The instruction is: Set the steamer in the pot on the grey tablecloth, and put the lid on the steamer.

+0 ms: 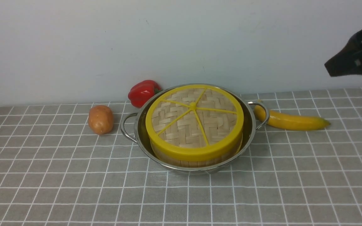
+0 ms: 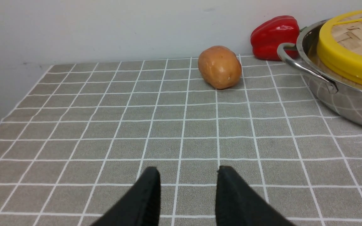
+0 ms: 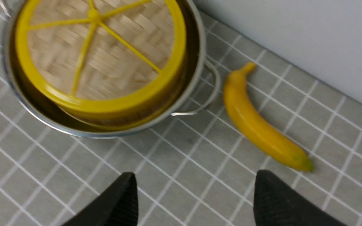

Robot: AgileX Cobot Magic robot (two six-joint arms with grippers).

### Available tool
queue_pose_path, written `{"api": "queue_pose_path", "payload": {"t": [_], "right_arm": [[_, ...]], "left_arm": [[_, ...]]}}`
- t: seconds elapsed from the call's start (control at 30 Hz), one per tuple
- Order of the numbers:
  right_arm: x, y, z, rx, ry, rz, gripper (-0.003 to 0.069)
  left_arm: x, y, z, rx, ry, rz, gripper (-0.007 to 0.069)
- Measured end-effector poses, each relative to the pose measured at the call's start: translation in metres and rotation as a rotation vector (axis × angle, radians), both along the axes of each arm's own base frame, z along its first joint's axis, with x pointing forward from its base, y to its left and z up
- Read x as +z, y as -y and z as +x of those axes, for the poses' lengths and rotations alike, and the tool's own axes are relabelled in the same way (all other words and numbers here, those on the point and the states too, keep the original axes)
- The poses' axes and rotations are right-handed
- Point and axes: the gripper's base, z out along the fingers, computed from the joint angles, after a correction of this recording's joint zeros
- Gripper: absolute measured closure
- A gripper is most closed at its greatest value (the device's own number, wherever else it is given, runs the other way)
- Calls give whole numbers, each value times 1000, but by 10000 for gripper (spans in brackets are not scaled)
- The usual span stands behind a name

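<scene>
From the front we see the pot [image 1: 194,131] mid-cloth on the grey tablecloth [image 1: 74,182], toward the worktop's far edge; the steamer [image 1: 187,160] sits inside it with the lid [image 1: 194,121] on top. A potato [image 1: 100,119], red pepper [image 1: 143,91] and banana [image 1: 291,121] lie around it. The right claw [image 1: 353,64] hangs high at the right edge. On the left wrist view, the left claw [image 2: 187,194] is spread over bare cloth, holding nothing. On the right wrist view, the right claw's fingers [image 3: 118,201] gape wide, empty, above the cloth near pot and banana.
</scene>
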Motion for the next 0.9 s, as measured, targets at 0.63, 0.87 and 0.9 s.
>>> {"api": "queue_pose_path", "payload": {"t": [0.63, 0.87, 0.9], "right_arm": [[-21, 7, -48, -62, 131, 66, 174], [-23, 16, -46, -51, 170, -87, 205], [-23, 16, -46, -44, 180, -114, 209]], "left_arm": [[0, 0, 0, 0, 0, 1, 382], [0, 0, 0, 0, 0, 1, 382], [0, 0, 0, 0, 0, 1, 382]]}}
